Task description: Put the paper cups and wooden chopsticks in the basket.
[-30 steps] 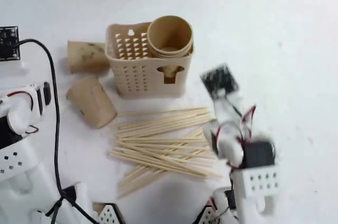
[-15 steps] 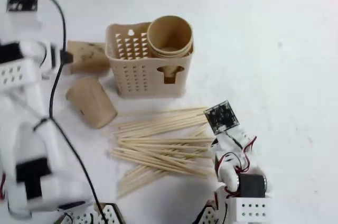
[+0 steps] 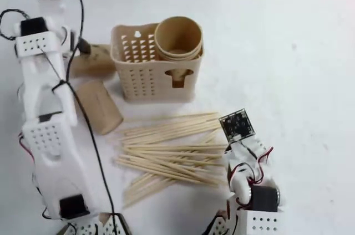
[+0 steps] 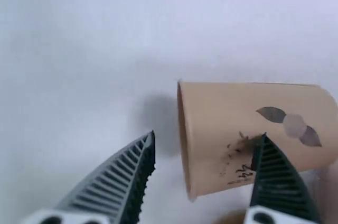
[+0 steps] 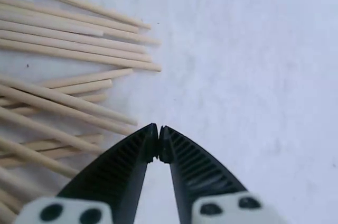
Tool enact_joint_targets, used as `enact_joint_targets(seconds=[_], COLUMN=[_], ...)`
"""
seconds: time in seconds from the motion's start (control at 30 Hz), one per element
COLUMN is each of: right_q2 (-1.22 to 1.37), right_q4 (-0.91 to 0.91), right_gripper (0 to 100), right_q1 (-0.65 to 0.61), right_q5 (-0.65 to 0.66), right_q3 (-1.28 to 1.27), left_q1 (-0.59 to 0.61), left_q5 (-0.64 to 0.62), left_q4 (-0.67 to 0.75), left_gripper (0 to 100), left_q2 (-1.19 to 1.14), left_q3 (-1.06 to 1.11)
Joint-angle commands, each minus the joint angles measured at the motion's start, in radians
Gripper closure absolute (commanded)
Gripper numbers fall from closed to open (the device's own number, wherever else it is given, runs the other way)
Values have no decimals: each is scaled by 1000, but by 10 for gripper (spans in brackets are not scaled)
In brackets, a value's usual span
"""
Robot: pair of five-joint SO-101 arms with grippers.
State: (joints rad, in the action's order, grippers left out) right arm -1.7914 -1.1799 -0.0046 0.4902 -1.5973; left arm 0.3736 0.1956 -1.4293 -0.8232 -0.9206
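Bright, even light falls on the white table (image 3: 288,52), which glares almost blank to the right of the basket (image 3: 145,77). The basket throws only a faint, soft-edged shadow at its near side, so the light seems diffuse and high. Behind the basket, past the table's far edge, the room is dark. The paper cup (image 4: 222,113) lying left of the basket casts 1 soft grey patch beside its open rim. The chopsticks (image 5: 63,42) in front of the basket leave thin, pale shadows.
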Motion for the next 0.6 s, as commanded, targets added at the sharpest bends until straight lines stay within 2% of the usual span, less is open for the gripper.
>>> enact_joint_targets(seconds=[0.0, 0.3, 0.47, 0.57], right_q2=[-10, -10, -10, -10], right_q4=[12, 12, 53, 133], right_gripper=[981, 981, 981, 981], right_q1=[13, 13, 13, 18], right_q5=[-3, -3, -3, 0], right_q3=[5, 5, -21, -60], left_q1=[-56, -73, -73, -54], left_q5=[-20, -32, -32, -51], left_q4=[-132, -299, -345, -356], left_gripper=[705, 715, 848, 884], left_q2=[-136, -366, -415, -415], left_q3=[-221, -517, -660, -752])
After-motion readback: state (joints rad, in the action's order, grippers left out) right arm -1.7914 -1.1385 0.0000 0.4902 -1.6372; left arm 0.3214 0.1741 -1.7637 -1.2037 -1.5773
